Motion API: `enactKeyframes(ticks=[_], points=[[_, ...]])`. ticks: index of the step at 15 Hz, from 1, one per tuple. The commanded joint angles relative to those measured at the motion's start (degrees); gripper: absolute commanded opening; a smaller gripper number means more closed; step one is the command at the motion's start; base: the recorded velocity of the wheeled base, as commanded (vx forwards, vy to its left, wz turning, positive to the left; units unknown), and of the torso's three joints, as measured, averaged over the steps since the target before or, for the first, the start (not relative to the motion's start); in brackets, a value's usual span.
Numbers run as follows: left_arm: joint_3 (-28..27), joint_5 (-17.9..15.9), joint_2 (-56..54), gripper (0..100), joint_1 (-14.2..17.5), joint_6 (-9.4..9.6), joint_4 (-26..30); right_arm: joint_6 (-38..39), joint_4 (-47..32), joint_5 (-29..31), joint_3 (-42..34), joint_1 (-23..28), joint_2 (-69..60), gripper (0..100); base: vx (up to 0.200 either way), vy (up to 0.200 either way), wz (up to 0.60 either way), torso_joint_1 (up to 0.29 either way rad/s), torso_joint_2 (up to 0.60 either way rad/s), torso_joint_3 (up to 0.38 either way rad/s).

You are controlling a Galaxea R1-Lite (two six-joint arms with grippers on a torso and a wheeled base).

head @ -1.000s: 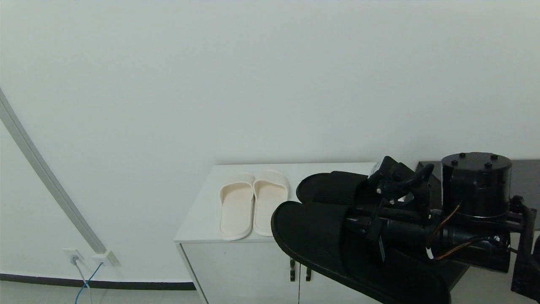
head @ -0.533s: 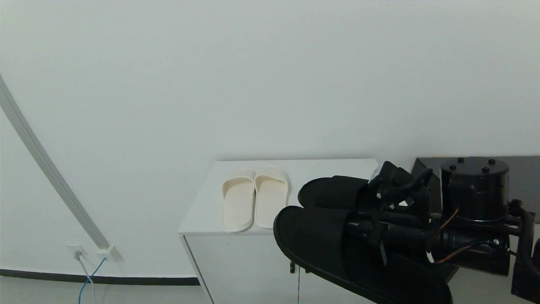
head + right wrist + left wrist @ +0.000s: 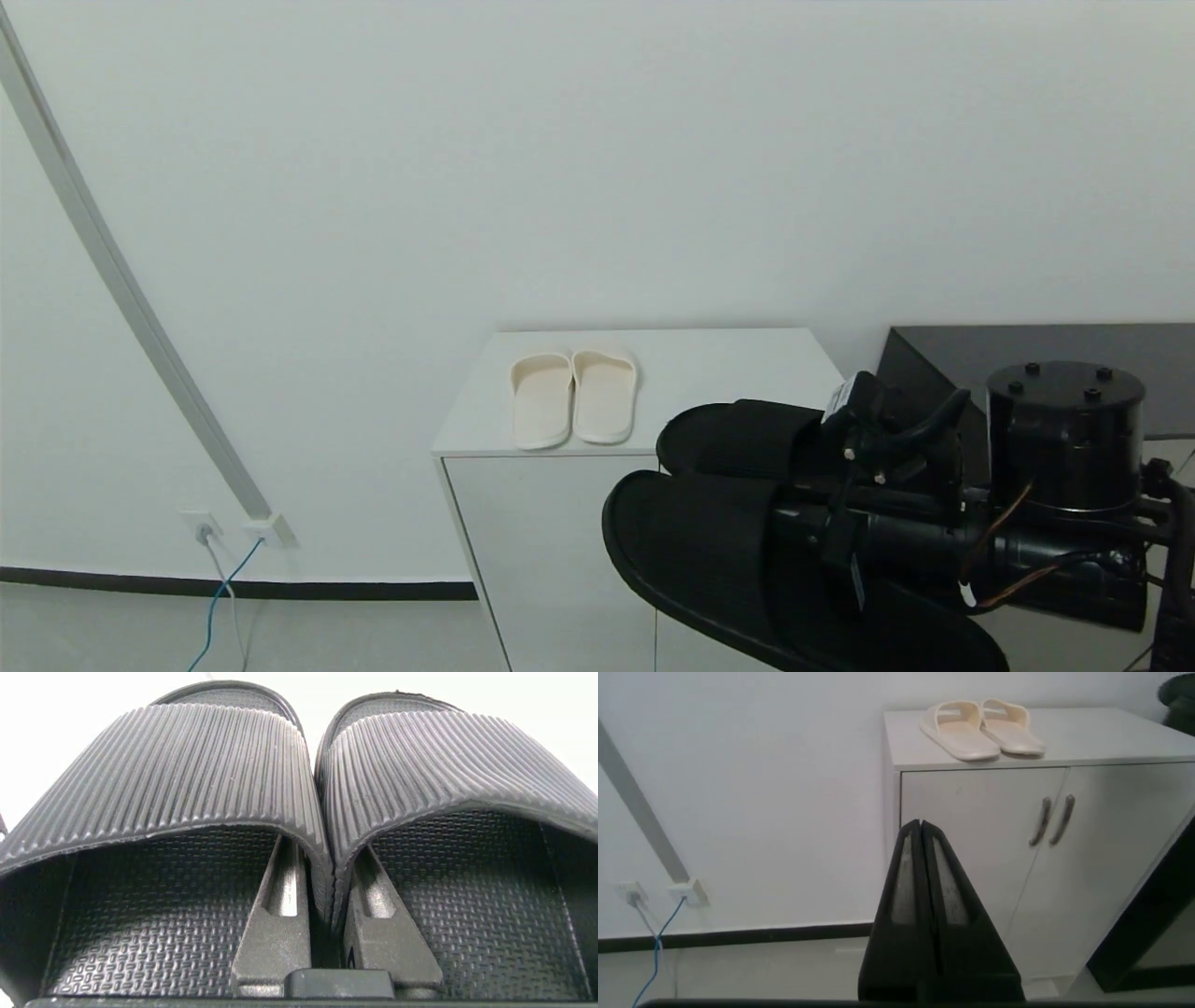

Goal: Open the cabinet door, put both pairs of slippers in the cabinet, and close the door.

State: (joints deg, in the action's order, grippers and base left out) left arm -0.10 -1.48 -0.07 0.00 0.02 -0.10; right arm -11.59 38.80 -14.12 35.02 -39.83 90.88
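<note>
A pair of black ribbed slippers (image 3: 700,532) hangs in the air in front of the white cabinet (image 3: 719,369), at its right side. My right gripper (image 3: 327,905) is shut on them, one finger inside each slipper, pinching their inner walls together. A cream pair of slippers (image 3: 574,397) lies side by side on the cabinet top, towards its left. Both cabinet doors (image 3: 980,831) are closed, with two handles (image 3: 1050,821) at the middle. My left gripper (image 3: 921,831) is shut on nothing, low in front of the cabinet's left door.
A dark table (image 3: 1027,345) stands right of the cabinet against the wall. A grey slanted strip (image 3: 121,280) runs down the wall to sockets with a blue cable (image 3: 219,597) at the lower left. Bare floor lies left of the cabinet.
The whole head view has shifted: the cabinet now looks smaller and farther off. The black slippers stay in my right gripper, still before the cabinet's right side.
</note>
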Motion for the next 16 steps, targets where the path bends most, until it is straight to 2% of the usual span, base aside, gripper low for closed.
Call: enactKeyframes(ticks=[1,5,13,14,16], points=[[0.01,-0.02,0.07,0,0.0,-0.02,0.01,-0.01,1.01,-0.03,-1.71,-0.08,-0.18,0,0.0,0.0,0.0,0.0,0.0,0.0],[0.01,-0.02,0.07,0,0.09,0.06,0.01,-0.1,6.02,-0.03,-4.88,-0.08,0.26,0,0.0,0.0,0.0,0.0,0.0,0.0],[0.01,-0.02,0.07,0,0.0,-0.02,0.01,-0.1,6.02,0.05,-5.32,-0.87,0.44,0,0.0,0.0,0.0,0.0,0.0,0.0],[0.01,-0.02,0.07,100,0.0,-0.02,0.1,-0.18,6.02,0.05,-5.32,-1.04,0.44,0,0.0,0.0,0.0,0.0,0.0,0.0],[0.01,-0.02,0.07,100,0.0,-0.11,0.01,-0.18,6.02,0.05,-5.4,-1.31,0.44,0,0.0,0.0,0.0,0.0,0.0,0.0]])
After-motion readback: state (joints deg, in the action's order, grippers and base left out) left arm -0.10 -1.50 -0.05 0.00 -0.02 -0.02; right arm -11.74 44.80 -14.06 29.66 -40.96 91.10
